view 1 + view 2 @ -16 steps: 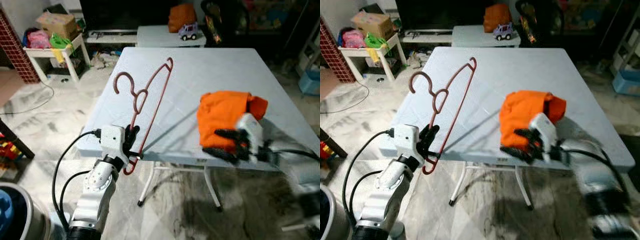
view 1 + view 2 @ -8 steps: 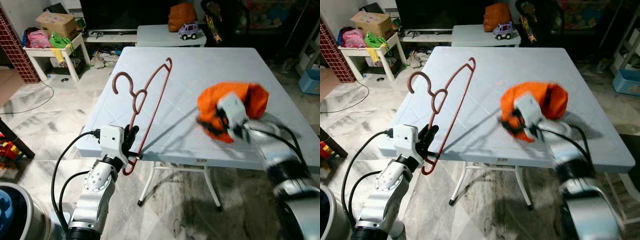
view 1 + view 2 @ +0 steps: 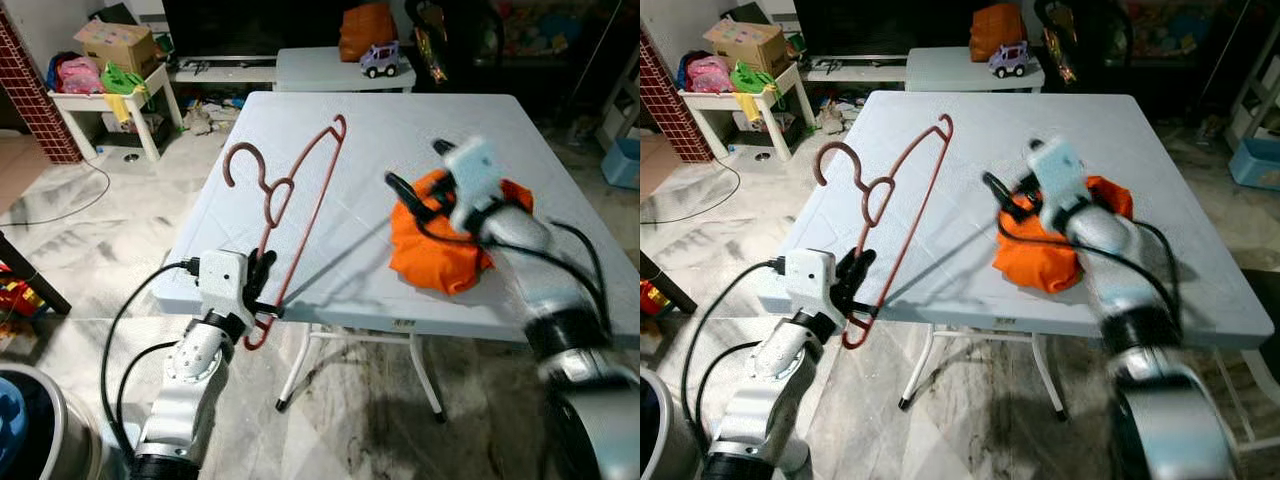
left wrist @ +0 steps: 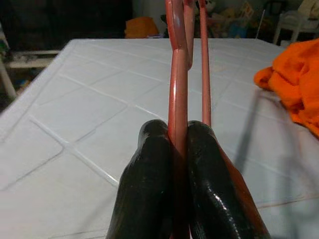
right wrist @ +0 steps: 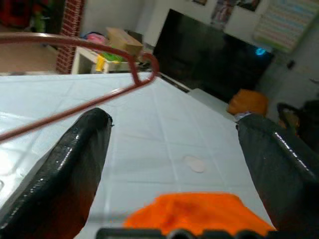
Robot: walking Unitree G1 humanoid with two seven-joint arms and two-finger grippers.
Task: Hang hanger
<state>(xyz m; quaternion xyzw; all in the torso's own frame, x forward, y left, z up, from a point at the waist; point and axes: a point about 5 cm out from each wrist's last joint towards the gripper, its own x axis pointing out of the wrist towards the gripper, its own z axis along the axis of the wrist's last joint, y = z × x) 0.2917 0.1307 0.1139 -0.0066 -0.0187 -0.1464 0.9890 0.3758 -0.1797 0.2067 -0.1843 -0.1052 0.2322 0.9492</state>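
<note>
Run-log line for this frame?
left gripper: shut on hanger | right gripper: open above orange cloth | table

A square pale-blue folding table (image 3: 300,270) stands in the middle of the room on white metal legs (image 3: 298,372), its top scored into big tiles. The floor (image 3: 90,240) is glossy grey-white marble, catching soft light. Behind sits a lower pale table (image 3: 310,70) carrying a small toy car (image 3: 379,61) and an orange bag (image 3: 364,30). A large dark screen (image 3: 240,25) fills the back wall. Off to the left, a white side table (image 3: 95,105) holds a cardboard box (image 3: 113,42) and pink and green items, beside a red brick column (image 3: 35,95). A black cable (image 3: 70,205) trails across the floor.
</note>
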